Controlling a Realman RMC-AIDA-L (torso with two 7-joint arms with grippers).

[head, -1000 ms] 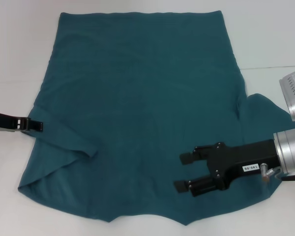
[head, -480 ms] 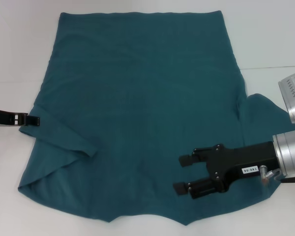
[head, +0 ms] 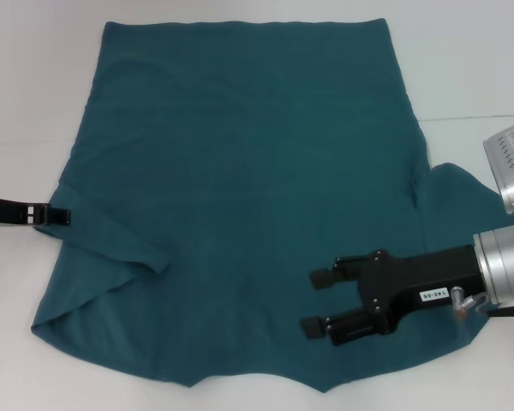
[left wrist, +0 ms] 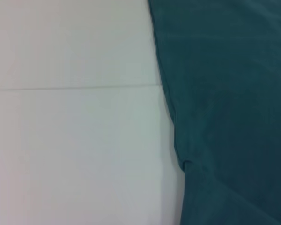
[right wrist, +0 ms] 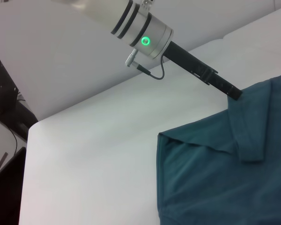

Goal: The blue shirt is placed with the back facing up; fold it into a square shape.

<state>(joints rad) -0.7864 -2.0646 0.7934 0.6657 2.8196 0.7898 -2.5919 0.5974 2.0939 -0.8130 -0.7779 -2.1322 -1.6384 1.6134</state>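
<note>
We are seeing the large dark teal-blue short-sleeved soft fabric shirt (head: pixel 240 197) lying spread, plain side up, over most of the white surface (head: pixel 34 86), its neckline lying just inside the head view's lower edge and its left sleeve lying folded in over the body. The left tool (head: pixel 58 216) is showing only as a dark tip at the shirt's left edge, the rest of that arm cut off; we cannot tell whether it is gripping fabric or how far it is open. In the right wrist view it (right wrist: pixel 234 93) is touching the folded sleeve. The right tool (head: pixel 319 301) is hovering over the shirt's near right part, fingers spread apart and holding nothing. Compared with a half second ago, the left tool is sitting slightly further in toward the shirt, and the right one is barely shifting nearer.
</note>
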